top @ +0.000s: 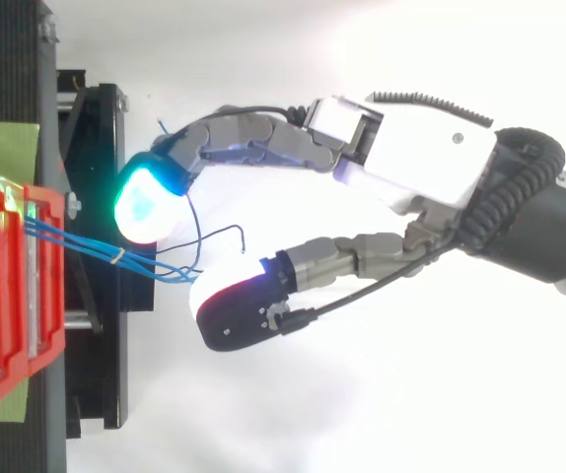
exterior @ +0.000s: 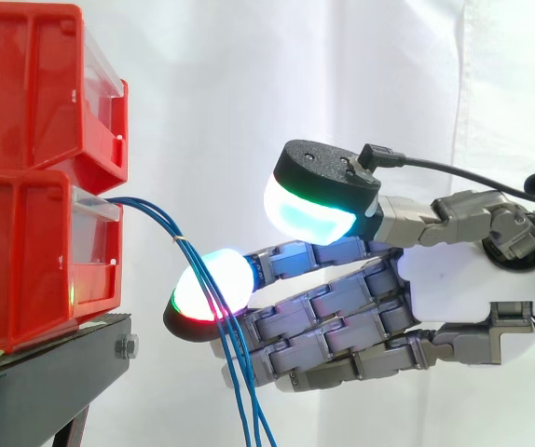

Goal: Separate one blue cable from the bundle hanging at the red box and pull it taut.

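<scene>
1. At the left, the upper bin (exterior: 34, 84) sits on the lower bin (exterior: 34, 261), which rests on the stand (exterior: 53, 372).
2. The cable bundle (exterior: 160, 223) leaves the lower bin's front and hangs down right of the stand.
3. The hand (exterior: 454, 289) reaches in from the right, with a fingertip (exterior: 213, 279) at the bundle.

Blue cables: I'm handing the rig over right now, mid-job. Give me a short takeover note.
Hand: open, fingers nearly straight, one pad near the cables, thumb above and clear of them.
Cables: they leave the lower red bin, are tied together just beyond it, then hang slack past the fingers.
Done: the hand is at the cables.
Left: single out one cable, pinch it, pull it taut. None is pinched yet.
</scene>
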